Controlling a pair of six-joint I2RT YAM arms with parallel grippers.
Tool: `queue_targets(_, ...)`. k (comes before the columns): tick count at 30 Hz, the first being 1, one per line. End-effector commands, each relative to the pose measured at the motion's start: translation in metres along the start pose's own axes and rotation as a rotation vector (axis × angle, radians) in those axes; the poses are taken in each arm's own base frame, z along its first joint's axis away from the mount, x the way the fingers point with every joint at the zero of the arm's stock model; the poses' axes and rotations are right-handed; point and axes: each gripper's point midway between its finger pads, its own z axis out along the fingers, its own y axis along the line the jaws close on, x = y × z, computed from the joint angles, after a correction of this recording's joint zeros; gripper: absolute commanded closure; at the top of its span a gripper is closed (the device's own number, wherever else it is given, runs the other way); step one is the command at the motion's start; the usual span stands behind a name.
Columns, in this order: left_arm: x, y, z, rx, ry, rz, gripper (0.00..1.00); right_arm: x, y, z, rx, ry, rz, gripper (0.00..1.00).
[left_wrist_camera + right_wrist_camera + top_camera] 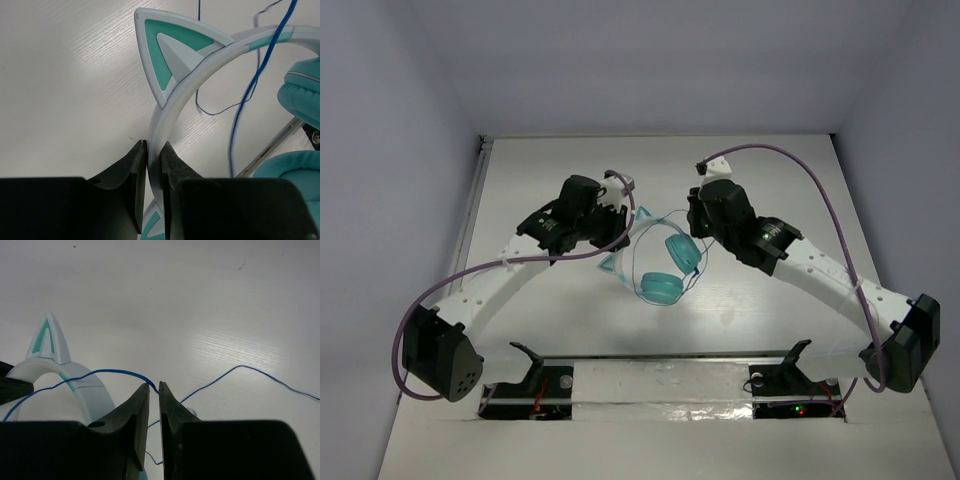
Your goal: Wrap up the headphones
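The small headphones (660,288), with round teal ear cups, a pale headband bearing pointed teal-and-white cat ears and a thin blue cord, are held up above the middle of the white wood-grain table (750,310), between the two black grippers. The left gripper (154,150) is nearly closed, its jaws clamped on the pale headband (162,120) just below one cat ear (175,50); the ear cups lie to that gripper's right. The right gripper (154,387) is pinched almost together on the blue cord (240,368), which trails off to both sides of it, passing over the headband on its left.
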Motion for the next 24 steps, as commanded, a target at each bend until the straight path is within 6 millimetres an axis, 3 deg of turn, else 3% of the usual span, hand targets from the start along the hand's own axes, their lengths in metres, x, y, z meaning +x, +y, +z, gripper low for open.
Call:
queue_targets(1, -0.043, -0.021, -0.019, 0.070, -0.172, 0.002, 1.00, -0.022, 0.010, -0.008, -0.060, -0.096, 0.065, 0.80)
queue_targets(7, -0.081, -0.020, -0.043, 0.036, -0.296, -0.018, 1.00, -0.023, 0.002, -0.017, -0.094, -0.158, 0.122, 0.71)
queue_targets(12, -0.091, -0.010, -0.053, -0.040, -0.315, -0.035, 1.00, -0.016, 0.001, -0.017, -0.144, -0.191, 0.171, 0.71)
queue_targets(14, -0.093, -0.009, -0.059, -0.057, -0.318, -0.038, 1.00, -0.004, -0.003, -0.014, -0.153, -0.189, 0.190, 0.70)
queue_targets(15, -0.095, -0.010, -0.062, -0.061, -0.328, -0.038, 1.00, -0.010, -0.007, -0.012, -0.160, -0.222, 0.213, 0.68)
queue_targets(16, -0.100, -0.011, -0.068, -0.064, -0.341, -0.038, 1.00, 0.004, -0.005, -0.009, -0.192, -0.202, 0.218, 0.67)
queue_targets(18, -0.108, -0.010, -0.080, -0.081, -0.370, -0.045, 1.00, -0.005, -0.005, -0.007, -0.238, -0.263, 0.255, 0.60)
queue_targets(20, -0.119, -0.013, -0.094, -0.090, -0.399, -0.050, 1.00, 0.009, -0.001, -0.003, -0.283, -0.246, 0.273, 0.54)
queue_targets(21, -0.122, -0.014, -0.098, -0.093, -0.408, -0.055, 1.00, 0.004, 0.002, -0.004, -0.312, -0.282, 0.278, 0.50)
queue_targets(24, -0.130, -0.019, -0.109, -0.087, -0.420, -0.061, 1.00, 0.014, 0.013, 0.001, -0.375, -0.273, 0.252, 0.41)
